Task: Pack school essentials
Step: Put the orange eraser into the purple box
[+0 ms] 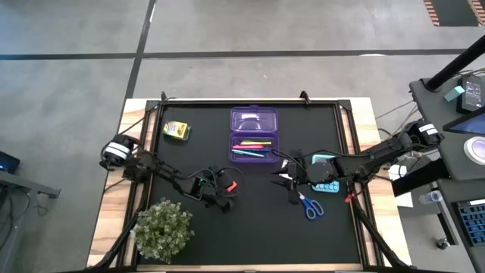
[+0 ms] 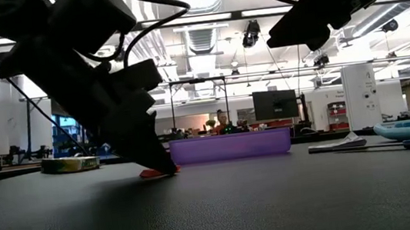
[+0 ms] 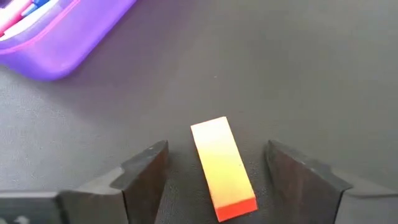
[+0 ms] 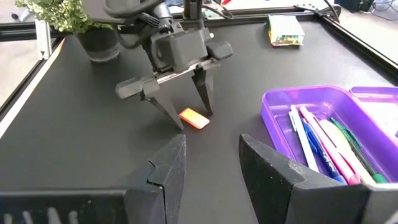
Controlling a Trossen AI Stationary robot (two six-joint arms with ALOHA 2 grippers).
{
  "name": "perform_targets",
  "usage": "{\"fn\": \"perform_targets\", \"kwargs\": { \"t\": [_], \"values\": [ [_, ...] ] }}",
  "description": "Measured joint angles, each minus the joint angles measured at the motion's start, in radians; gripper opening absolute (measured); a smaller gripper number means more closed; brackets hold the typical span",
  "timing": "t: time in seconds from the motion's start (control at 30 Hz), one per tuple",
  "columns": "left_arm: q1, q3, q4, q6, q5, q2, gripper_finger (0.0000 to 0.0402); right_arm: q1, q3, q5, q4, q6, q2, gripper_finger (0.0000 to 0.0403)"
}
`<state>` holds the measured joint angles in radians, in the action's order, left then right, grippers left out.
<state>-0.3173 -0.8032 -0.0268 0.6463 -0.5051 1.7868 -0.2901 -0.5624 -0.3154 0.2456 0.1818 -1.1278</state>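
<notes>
Two grippers over black mat (image 1: 250, 227). Purple case (image 1: 254, 144) far-centre, already holding pens. Left gripper (image 4: 186, 112) down at mat, spread wide around red eraser (image 3: 222, 168), not clenched. Right gripper (image 4: 211, 168) hovering, empty, parted. Step: grasping eraser. Next: close, lift, carry to case.

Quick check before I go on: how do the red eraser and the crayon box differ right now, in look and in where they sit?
The red eraser is a plain orange-red block; the crayon box is yellow-green and printed. The eraser lies between the open left gripper's fingers, while the crayon box sits alone near the mat's far corner, with no gripper by it. The eraser looks smaller. Both lie on the black mat, outside the purple case.
</notes>
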Motion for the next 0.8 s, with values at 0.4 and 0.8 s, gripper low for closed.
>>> {"fn": "perform_targets", "kwargs": {
  "t": [0.4, 0.8],
  "values": [
    [-0.005, 0.002, 0.001, 0.002, 0.013, 0.02, 0.016, 0.0, 0.0, 0.0, 0.0, 0.0, 0.0, 0.0139],
    [-0.004, 0.003, 0.008, -0.005, 0.013, 0.013, 0.0028, 0.0, 0.001, 0.0, 0.0, 0.0, 0.0, 0.0139]
  ]
}}
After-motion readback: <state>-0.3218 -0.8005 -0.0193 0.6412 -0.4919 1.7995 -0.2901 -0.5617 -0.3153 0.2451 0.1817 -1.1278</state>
